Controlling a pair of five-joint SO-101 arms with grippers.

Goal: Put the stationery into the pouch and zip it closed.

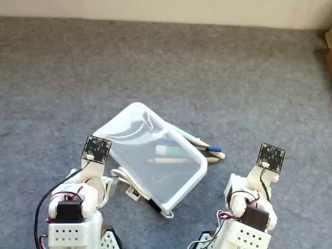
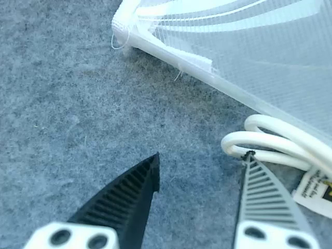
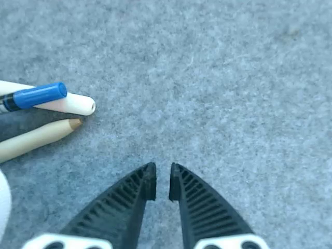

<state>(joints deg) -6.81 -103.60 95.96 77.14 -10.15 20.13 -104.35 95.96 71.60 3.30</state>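
A translucent white pouch (image 1: 155, 161) lies tilted on the grey carpet between the two arms. Several pens show through it, among them a green-capped marker (image 1: 174, 150) and a pencil (image 1: 168, 161); I cannot tell whether they lie inside or under it. Their ends stick out past its right edge: a blue-capped pen (image 3: 39, 96), a white pen (image 3: 78, 104) and a cream pencil (image 3: 36, 136). My left gripper (image 2: 199, 168) is open just above the carpet beside the pouch's mesh edge (image 2: 249, 46). My right gripper (image 3: 162, 181) is shut on nothing, a short way from the pen tips.
A looped white cable (image 2: 270, 148) with a paper label (image 2: 314, 189) lies against the pouch by my left gripper's light finger. Open grey carpet (image 1: 171, 67) stretches beyond the pouch to a pale wall. Something brown (image 1: 329, 49) shows at the right edge.
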